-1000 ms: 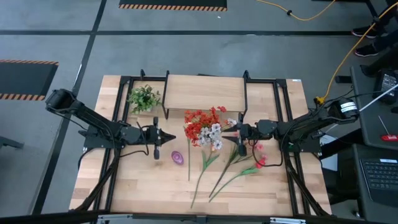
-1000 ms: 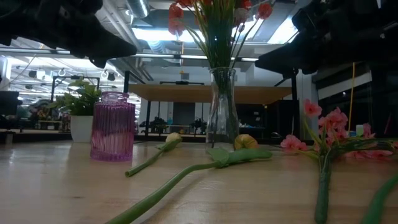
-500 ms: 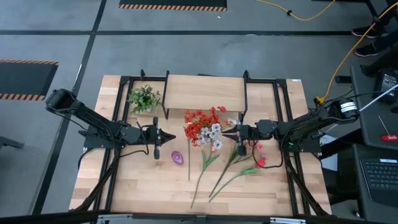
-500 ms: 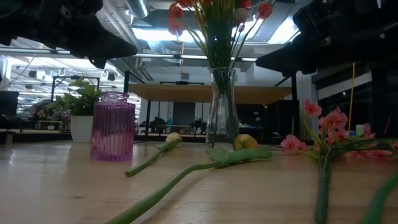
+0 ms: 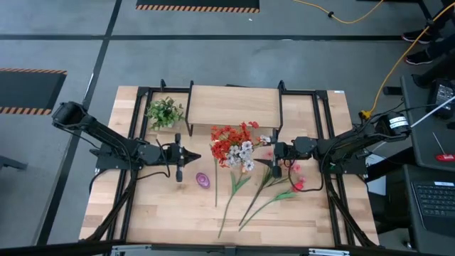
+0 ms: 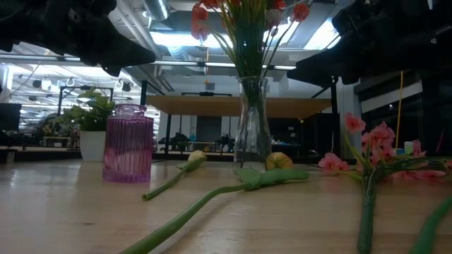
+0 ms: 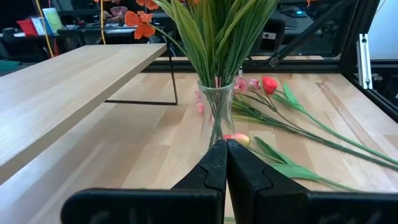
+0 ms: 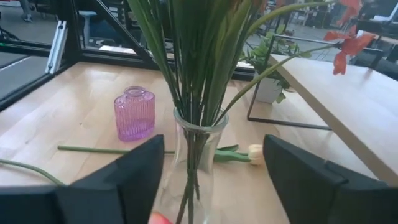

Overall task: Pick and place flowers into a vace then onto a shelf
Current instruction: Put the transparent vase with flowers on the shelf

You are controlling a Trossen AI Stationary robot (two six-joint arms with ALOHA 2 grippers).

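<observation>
A clear glass vase [image 6: 252, 120] stands mid-table and holds a bunch of red and white flowers [image 5: 233, 146] by their green stems. More flowers lie flat on the tabletop: long-stemmed tulips [image 5: 245, 195] and a pink spray [image 6: 371, 141]. My right gripper [image 8: 213, 143] is open, level with the vase's [image 8: 193, 162] neck on its right side; both fingers are still short of the neck, clear of the glass. My left gripper [image 7: 226, 149] is shut and waits to the left of the vase [image 7: 217, 106]. The shelf [image 5: 233, 105] stands at the far side.
A small purple ribbed vase [image 5: 203, 180] stands near the glass vase, toward the table's front left. A potted green plant [image 5: 165, 112] sits by the shelf's left end. Black frame rails [image 5: 138, 135] run along both table sides.
</observation>
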